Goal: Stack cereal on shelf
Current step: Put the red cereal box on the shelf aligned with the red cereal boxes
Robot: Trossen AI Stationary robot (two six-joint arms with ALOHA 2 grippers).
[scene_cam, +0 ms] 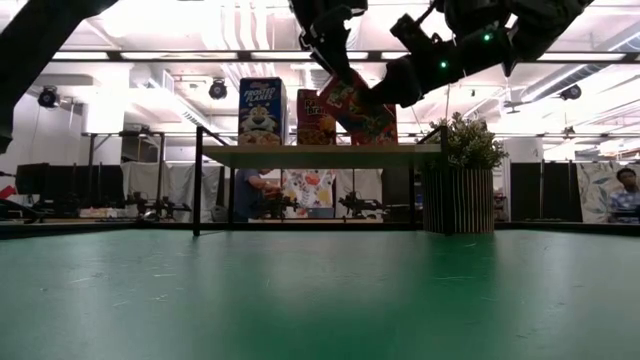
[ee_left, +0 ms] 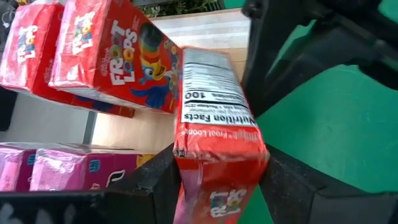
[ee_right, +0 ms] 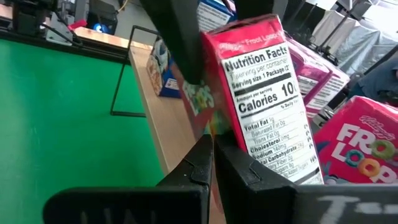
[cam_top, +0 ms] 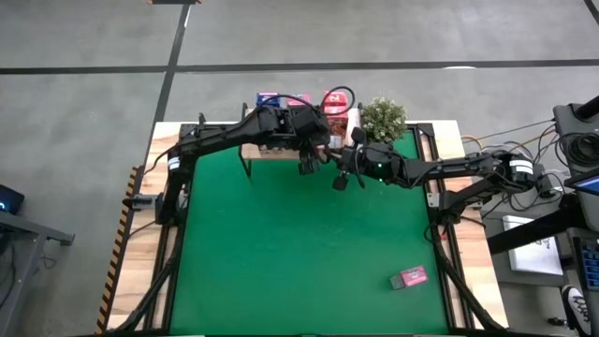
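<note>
Found the left pincer (scene_cam: 325, 40) clamped on a red cereal box (ee_left: 214, 118), gripped by its broad faces and hung tilted above the right part of the shelf (scene_cam: 300, 155), not yet flat on the board. Found the right pincer (ee_right: 211, 158) with fingers pressed together, tip just beside the nutrition panel of that box, contact impossible to confirm.

Judged the risks as follows. Could knock the neighbours on lowering at that slant: set down corner-first, might topple against the red box (scene_cam: 312, 118) standing upright close behind, or shove it toward the pink box (scene_cam: 262, 110) next along. Could slip through the fingers on a loosened grip before reaching the board, glossy card offering little hold. Could catch on the right pincer close alongside, with two arms crowded over one spot. Could also clip the potted plant (scene_cam: 462, 140) standing just beside the right end of the shelf.

Saw more cereal stored already: further red and pink boxes on the board in the left wrist view. Counted one pink box (cam_top: 409, 277) alone on the green mat (cam_top: 281, 262), well apart from the shelf, toward the near right corner.

Noted a wooden worktop (cam_top: 140, 290) under the mat, a grey floor with dark lines around, strip lights overhead, benches with equipment behind, and a person (scene_cam: 628, 192) far off at the right.
</note>
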